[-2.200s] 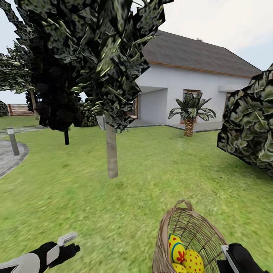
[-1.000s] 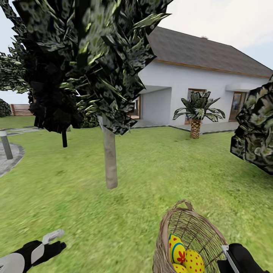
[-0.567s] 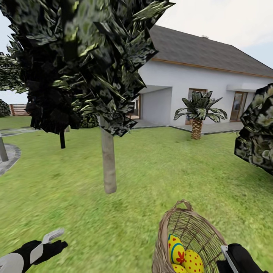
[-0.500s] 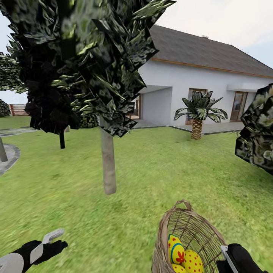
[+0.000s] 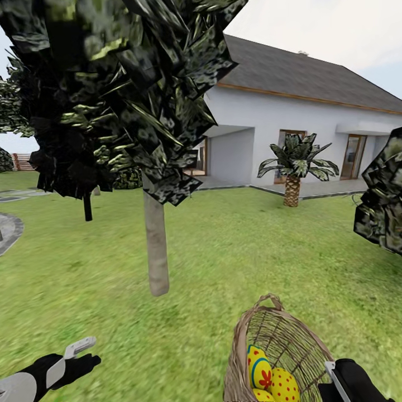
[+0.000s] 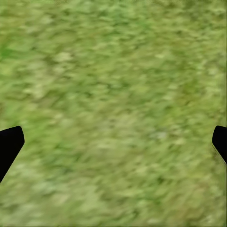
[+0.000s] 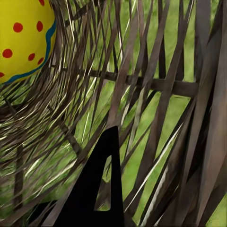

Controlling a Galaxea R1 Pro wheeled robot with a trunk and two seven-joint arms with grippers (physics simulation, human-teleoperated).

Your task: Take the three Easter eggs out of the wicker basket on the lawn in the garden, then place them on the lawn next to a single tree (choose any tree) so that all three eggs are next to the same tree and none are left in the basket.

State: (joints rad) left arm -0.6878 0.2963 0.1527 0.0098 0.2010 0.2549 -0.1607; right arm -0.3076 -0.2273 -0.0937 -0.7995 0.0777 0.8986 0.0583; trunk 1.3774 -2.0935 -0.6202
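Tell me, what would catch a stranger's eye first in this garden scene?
Probably the bright yellow Easter eggs, patterned in red and blue, lying in the wicker basket at the lower right of the head view, right by the robot's right arm. Next comes the tree just left of centre, its pale trunk rising from the lawn under dark leaves. Behind stands a white house with a small palm before it.

Bright, flat daylight; lawn (image 6: 113, 94) blurred, perhaps from motion.

Third of the Easter eggs (image 5: 262, 395) cut by frame edge; right gripper (image 5: 335, 379) partly hidden behind wicker basket (image 5: 290, 335).
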